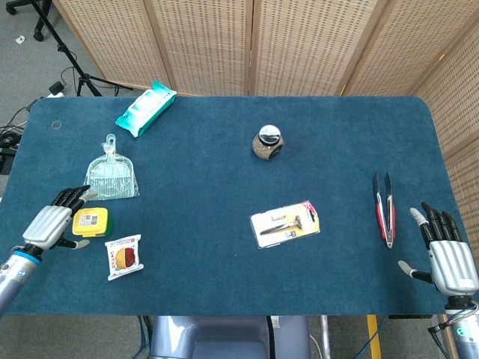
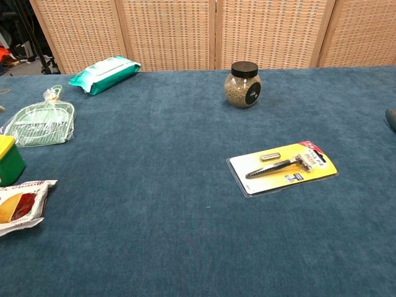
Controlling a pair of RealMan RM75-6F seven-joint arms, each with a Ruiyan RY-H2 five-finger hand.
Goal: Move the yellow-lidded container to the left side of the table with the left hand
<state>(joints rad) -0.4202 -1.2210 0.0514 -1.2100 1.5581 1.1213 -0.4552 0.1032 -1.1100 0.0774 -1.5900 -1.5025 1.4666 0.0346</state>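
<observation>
Two robot hands flank a blue table [image 1: 224, 262], and only the left hand [image 1: 51, 226] is at work. It sits at the table's left margin with its fingers spread and reaching along the yellow-lidded container [image 1: 91, 222]; from the head view I cannot tell whether they touch its side or merely lie beside it. The container stands upright on the cloth, lid up, between the pale green dustpan [image 1: 111, 178] behind it and the snack packet [image 1: 123, 255] in front, close to both but clear of each. In the chest view only its corner shows at the frame's left edge [image 2: 9, 159], resting on the cloth just above the packet [image 2: 18, 205]. That resting pose, with the fingers fanned instead of curled round the body, reads as a release: the container looks set down where the task wants it, far to the left, and the hand appears to hold nothing. What remains, by my reckoning, is for the hand to draw clear without nudging the tub toward the packet.

Well apart at the opposite corner, the right hand [image 1: 447, 258] lies idle, fingers apart and empty, just below the red-handled tongs [image 1: 385, 208]. Mid-table, a spice jar [image 1: 267, 142] and a carded razor [image 1: 285, 224] sit untouched, and a pack of wipes [image 1: 146, 107] lies near the far left corner, all out of the container's way.
</observation>
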